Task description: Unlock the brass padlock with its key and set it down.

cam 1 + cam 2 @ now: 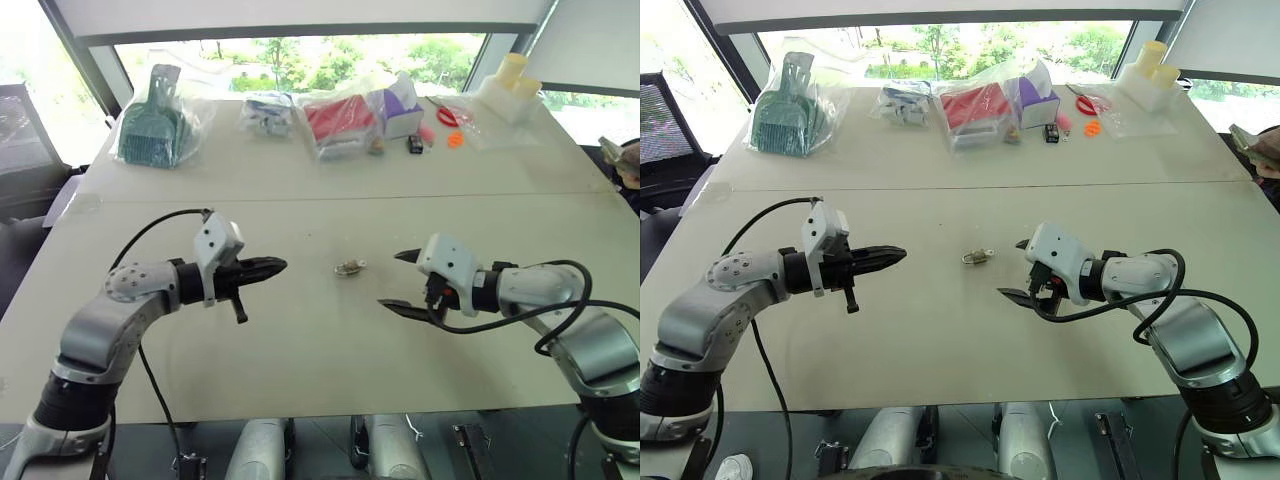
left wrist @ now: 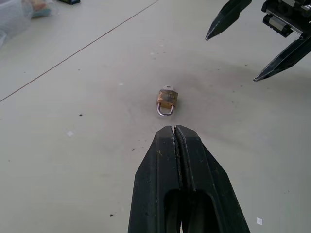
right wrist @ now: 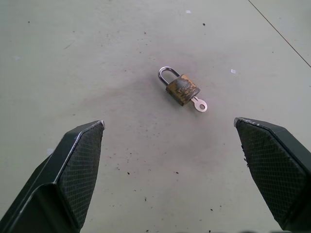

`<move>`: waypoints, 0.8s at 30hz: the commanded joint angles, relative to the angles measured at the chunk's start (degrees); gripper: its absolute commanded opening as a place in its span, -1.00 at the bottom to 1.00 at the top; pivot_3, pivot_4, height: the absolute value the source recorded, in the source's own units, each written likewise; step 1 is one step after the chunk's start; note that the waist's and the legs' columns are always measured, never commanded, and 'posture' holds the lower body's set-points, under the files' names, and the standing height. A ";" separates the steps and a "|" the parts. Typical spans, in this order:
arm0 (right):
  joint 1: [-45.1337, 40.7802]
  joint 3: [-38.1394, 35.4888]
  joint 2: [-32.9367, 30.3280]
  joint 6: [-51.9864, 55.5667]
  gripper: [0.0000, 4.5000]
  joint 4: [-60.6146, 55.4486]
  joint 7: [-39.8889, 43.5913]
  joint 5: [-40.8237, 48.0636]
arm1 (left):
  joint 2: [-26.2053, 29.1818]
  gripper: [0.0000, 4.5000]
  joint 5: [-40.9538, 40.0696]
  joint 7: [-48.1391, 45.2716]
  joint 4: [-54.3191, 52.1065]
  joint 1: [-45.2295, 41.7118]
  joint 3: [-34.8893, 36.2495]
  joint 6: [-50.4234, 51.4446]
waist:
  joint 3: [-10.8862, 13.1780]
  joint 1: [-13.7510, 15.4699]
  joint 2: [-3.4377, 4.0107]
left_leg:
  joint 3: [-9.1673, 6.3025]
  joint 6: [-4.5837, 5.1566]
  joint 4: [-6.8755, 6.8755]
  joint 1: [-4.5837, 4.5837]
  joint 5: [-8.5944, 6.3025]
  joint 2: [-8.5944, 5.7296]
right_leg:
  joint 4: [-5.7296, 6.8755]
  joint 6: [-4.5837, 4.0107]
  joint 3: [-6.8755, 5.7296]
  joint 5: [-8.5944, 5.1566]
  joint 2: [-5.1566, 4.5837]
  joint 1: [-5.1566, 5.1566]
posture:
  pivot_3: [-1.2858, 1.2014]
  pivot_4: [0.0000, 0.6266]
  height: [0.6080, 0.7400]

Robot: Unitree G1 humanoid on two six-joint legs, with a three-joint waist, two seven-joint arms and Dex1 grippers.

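The brass padlock (image 3: 182, 89) lies flat on the pale table (image 1: 300, 330), between my two grippers and apart from both. Its silvery shackle looks seated in the body. The key (image 3: 198, 104) sticks out of the lock's bottom end. In the head views the padlock (image 1: 349, 267) sits at the table's middle. My left gripper (image 1: 281, 265) hovers to its left, shut and empty, its tip pointing at the lock. My right gripper (image 1: 393, 279) hovers to the lock's right, open wide with nothing between its fingers. The left wrist view shows the padlock (image 2: 166, 99) just past my shut fingers (image 2: 176, 160).
Along the table's far edge lie bagged items: a green scoop (image 1: 152, 125), a red pack (image 1: 338, 118), a purple and white box (image 1: 400, 105), small orange bits (image 1: 456, 139) and a white container (image 1: 508, 88). A seam (image 1: 300, 197) crosses the table.
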 commanded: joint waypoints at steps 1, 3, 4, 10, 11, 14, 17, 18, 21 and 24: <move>0.68 -1.48 -0.56 -0.43 0.98 -2.49 -0.88 -0.10 | -1.08 -1.00 1.02 0.30 -1.37 -0.79 -1.89 -1.81 | 0.00 0.02 0.00 | 0.00 0.00 0.00 0.00 0.00 0.00 | 0.00 0.00 0.00 0.00 0.00 0.00 | 0.03 -0.52 1.00; 0.63 -1.56 -0.50 0.23 0.98 -3.03 -1.11 0.34 | -2.08 -1.00 1.68 0.79 -0.92 -1.04 -2.92 -2.26 | 0.00 0.00 0.00 | 0.00 0.00 0.00 0.00 0.00 -0.01 | 0.00 0.00 0.00 0.00 0.00 0.01 | 0.03 -0.52 1.00; 0.81 -1.66 -0.61 0.43 1.00 -3.42 -1.11 0.51 | -2.96 -0.89 2.45 1.32 -0.29 -1.14 -3.61 -2.97 | 0.00 -0.01 0.00 | 0.01 0.00 0.00 0.00 0.00 -0.01 | 0.00 0.00 0.00 0.00 0.00 0.01 | 0.03 -0.52 1.00; 1.59 -2.54 -0.99 1.26 1.00 -4.74 -2.13 0.30 | -8.16 0.24 9.33 3.09 5.39 -2.68 -9.87 -9.76 | -0.01 0.14 0.00 | 0.01 0.00 0.02 0.03 0.00 -0.04 | 0.02 0.00 0.01 0.00 0.00 0.03 | 0.03 -0.52 1.00; 1.73 -2.79 -0.94 1.67 1.00 -5.22 -2.46 0.45 | -9.38 0.47 10.81 3.01 7.48 -3.61 -11.31 -11.72 | -0.01 0.16 -0.01 | 0.01 0.00 0.03 0.03 0.00 -0.05 | 0.02 0.00 0.01 0.01 0.00 0.04 | 0.03 -0.52 1.00; 2.23 -2.81 -1.04 2.15 1.00 -6.06 -3.05 0.28 | -12.27 0.98 13.69 2.43 13.26 -6.06 -13.89 -15.80 | -0.01 0.14 -0.01 | 0.00 0.00 0.05 0.03 0.00 -0.07 | 0.02 0.00 0.01 0.01 0.00 0.05 | 0.03 -0.52 1.00; 2.74 -3.01 -0.92 3.22 1.00 -7.36 -3.82 0.48 | -15.76 0.98 17.88 1.51 21.64 -9.52 -17.37 -22.07 | -0.02 0.08 -0.01 | 0.01 0.01 0.05 0.03 0.00 -0.10 | 0.02 0.01 0.00 0.01 0.00 0.05 | 0.03 -0.52 1.00; 2.86 -3.06 -0.88 3.52 1.00 -7.70 -4.04 0.56 | -16.90 0.98 19.25 1.52 24.49 -10.64 -18.21 -24.21 | -0.02 0.13 -0.01 | 0.01 0.01 0.05 0.03 0.00 -0.10 | 0.03 0.01 0.00 0.02 0.01 0.05 | 0.03 -0.52 1.00; 3.53 -3.36 -1.05 4.14 1.00 -8.75 -4.63 0.52 | -19.78 0.98 21.69 1.99 32.32 -13.32 -18.92 -29.05 | -0.02 0.09 -0.02 | 0.02 0.01 0.05 0.03 0.00 -0.11 | 0.03 0.04 0.00 0.03 0.01 0.06 | 0.03 -0.52 1.00; 3.95 -3.83 -1.09 4.75 1.00 -9.51 -5.42 0.35 | -21.93 0.98 23.82 2.41 39.25 -15.60 -19.12 -33.46 | -0.02 0.07 -0.02 | 0.01 0.01 0.05 0.03 0.00 -0.10 | 0.03 0.20 -0.01 0.13 0.01 0.05 | 0.03 -0.52 1.00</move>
